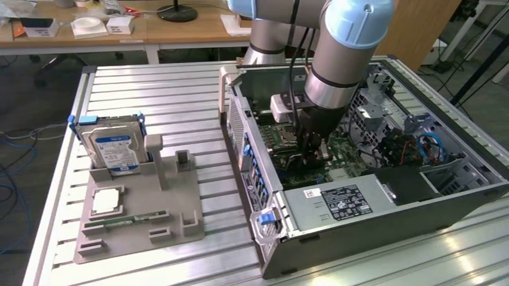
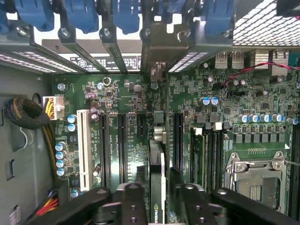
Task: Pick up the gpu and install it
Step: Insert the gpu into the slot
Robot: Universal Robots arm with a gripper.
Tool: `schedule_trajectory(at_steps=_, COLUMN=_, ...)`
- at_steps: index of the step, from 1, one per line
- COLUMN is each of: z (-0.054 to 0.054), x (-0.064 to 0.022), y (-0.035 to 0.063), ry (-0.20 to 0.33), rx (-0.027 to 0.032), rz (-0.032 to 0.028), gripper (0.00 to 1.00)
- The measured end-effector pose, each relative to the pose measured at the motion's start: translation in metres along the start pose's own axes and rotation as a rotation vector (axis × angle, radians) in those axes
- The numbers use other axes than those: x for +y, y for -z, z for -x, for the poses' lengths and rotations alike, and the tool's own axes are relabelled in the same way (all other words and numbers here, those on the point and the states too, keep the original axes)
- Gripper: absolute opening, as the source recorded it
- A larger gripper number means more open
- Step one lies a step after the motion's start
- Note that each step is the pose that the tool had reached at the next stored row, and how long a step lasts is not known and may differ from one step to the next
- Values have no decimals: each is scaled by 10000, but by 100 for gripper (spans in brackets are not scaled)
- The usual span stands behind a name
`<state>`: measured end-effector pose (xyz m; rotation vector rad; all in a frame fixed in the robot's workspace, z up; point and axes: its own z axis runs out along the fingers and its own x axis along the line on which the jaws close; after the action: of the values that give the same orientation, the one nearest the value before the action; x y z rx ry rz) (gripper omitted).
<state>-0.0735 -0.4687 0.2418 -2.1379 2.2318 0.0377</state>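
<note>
My claw (image 2: 157, 199) is down inside the open computer case (image 1: 445, 185), just above the green motherboard (image 2: 117, 93). Between my two black fingers (image 2: 131, 204) stands the gpu (image 2: 157, 178), edge-on and upright in an expansion slot, its metal bracket (image 2: 164, 47) reaching up to the row of blue slot clips at the case's rear wall. My fingers sit on either side of the card, spread a little, with a narrow gap showing on at least one side, so I am flanking the card rather than pinching it. Just beside it run the empty black slots and one white slot (image 2: 85, 150), and the bare processor socket (image 2: 255, 180) lies further along the board. In the exterior view, to the case's left, a grey holder (image 1: 135, 220) on the slatted table (image 1: 143, 95) carries the silver hard drive (image 1: 113, 149), standing upright.
</note>
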Motion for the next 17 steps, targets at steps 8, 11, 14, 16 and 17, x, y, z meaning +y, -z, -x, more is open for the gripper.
schedule_trajectory(at_steps=8, z=4, x=3, y=193, ry=4, rx=-2, rz=-2, gripper=45)
schedule_trajectory(at_steps=11, z=6, x=3, y=259, ry=3, rx=2, rz=-2, gripper=45)
schedule_trajectory(at_steps=14, z=6, x=4, y=265, ry=3, rx=-3, rz=-4, gripper=45)
schedule_trajectory(at_steps=16, z=6, x=4, y=266, ry=3, rx=-1, rz=-3, gripper=45)
schedule_trajectory(at_steps=17, z=6, x=4, y=267, ry=3, rx=1, rz=-3, gripper=45)
